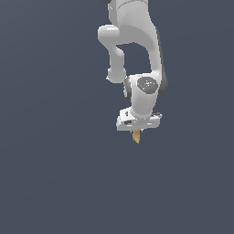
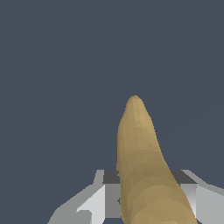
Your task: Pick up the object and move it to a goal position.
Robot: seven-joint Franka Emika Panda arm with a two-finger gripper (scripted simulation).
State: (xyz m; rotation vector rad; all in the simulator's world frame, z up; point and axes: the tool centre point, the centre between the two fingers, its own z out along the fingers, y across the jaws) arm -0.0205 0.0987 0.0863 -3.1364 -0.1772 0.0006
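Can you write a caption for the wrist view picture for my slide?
Close-up of the tan-yellow object gripped between the tool's fingers, pointing out over the dark grey background.

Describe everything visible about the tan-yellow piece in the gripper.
The object is a small, elongated tan-yellow piece, slightly curved, with a rounded tip and a matte, faceted surface. It sits between the fingers of the white gripper, which close on its sides. In the exterior view only its lower end shows, pointing downward below the gripper against the plain dark background.

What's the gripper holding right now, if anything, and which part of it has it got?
The gripper is shut on the tan-yellow object, holding it around its middle. One end, with its rounded tip, sticks out beyond the fingers.
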